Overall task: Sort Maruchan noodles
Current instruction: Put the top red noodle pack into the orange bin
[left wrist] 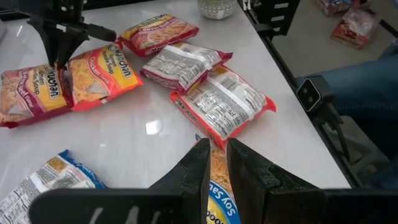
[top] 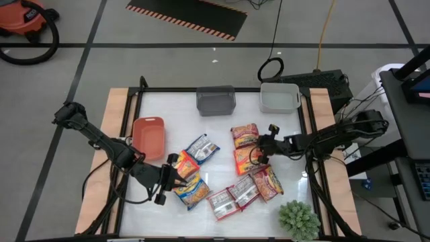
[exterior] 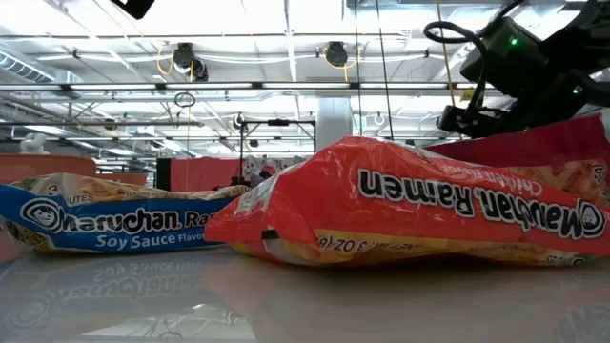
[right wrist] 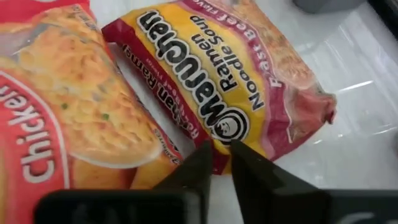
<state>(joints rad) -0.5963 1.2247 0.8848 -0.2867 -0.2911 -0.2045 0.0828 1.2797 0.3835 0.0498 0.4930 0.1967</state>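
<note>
1. Right gripper is pinching the edge of the roast beef packet mid-table; crinkly film, it may slip out.
2. Chicken packet touches it and could drag along.
3. Left gripper hovers empty above the soy sauce packet near the red bin.

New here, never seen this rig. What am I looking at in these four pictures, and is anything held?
Two robot arms work at a table, each ending in a two-finger gripper. One picture looks straight down, one looks level across the tabletop, and two come from cameras on the wrists. On the table lie ramen packets, a red bin, a grey bin, a white bin and a small plant. The left gripper is empty, above a blue soy sauce packet. The right gripper looks closed on the edge of a roast beef packet.
</note>
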